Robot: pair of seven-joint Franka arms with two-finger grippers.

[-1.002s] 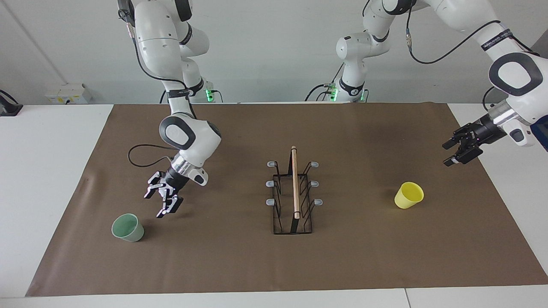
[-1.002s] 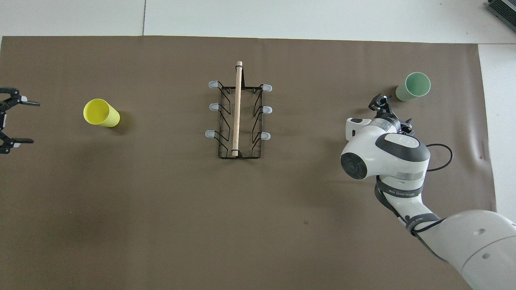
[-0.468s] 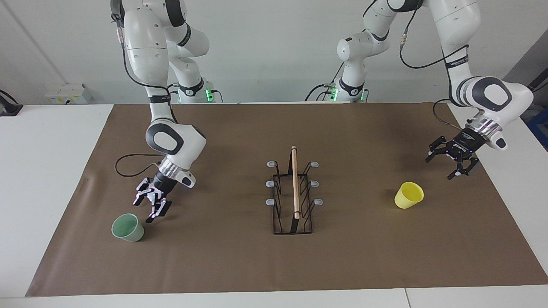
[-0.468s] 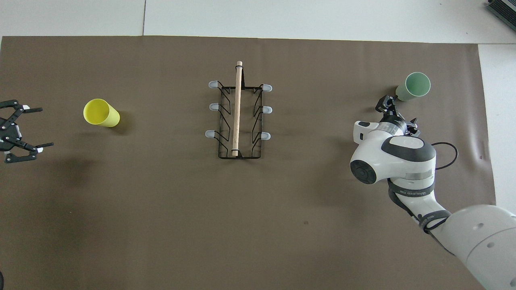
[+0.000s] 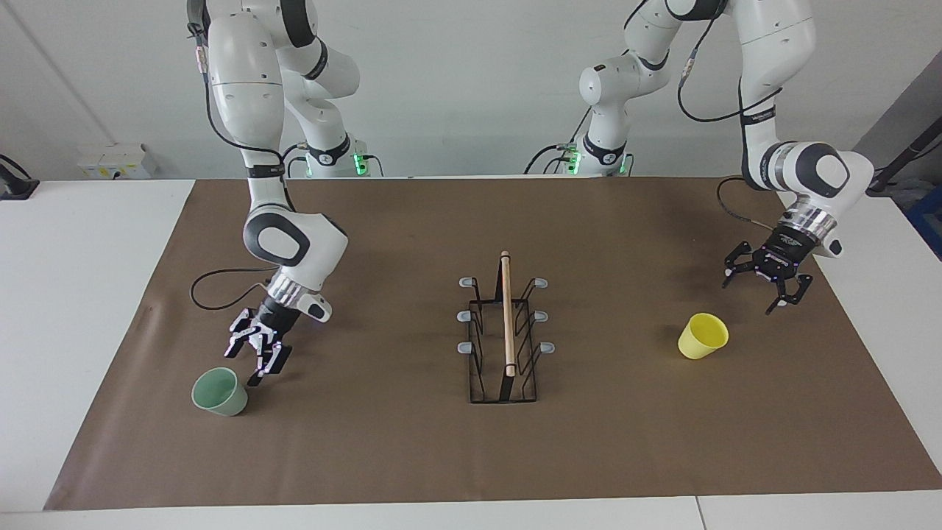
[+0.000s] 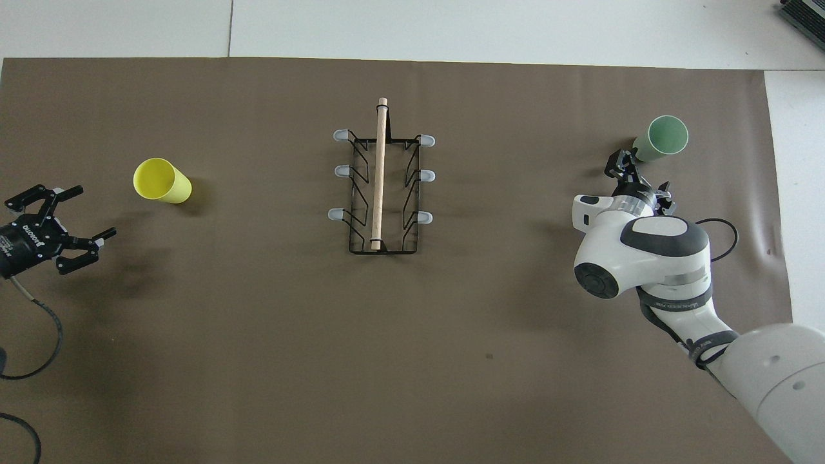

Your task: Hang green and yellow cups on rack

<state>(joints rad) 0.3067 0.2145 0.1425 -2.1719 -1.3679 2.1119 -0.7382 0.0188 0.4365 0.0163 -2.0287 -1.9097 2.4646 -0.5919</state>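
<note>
Both my grippers have come closer to their cups since the earlier frames. My right gripper [image 5: 256, 358] has slid down toward the green cup [image 5: 219, 391] and now hangs just beside its rim, on the side nearer my base, not touching it; its fingers [image 5: 266, 368] are spread and hold nothing. My left gripper [image 5: 765, 285] has swung in from the table's edge and now hovers over the mat [image 5: 412, 456] near the yellow cup [image 5: 703, 336], apart from it, fingers [image 6: 103, 233] released and empty.

Neither cup nor the rack [image 5: 505, 346] has shifted. Green cup stands upright toward my right arm's end of the table, yellow cup stands upright toward my left arm's end, and the rack sits between them at mid-mat, well apart from each. Its wooden rod [image 5: 506, 313] runs away from me, with three grey prongs [image 5: 465, 316] on either side, all bare.

Open mat lies wide between each cup and the rack. Green cup sits close to the mat's end edge, with white table [image 5: 73, 294] past it.
</note>
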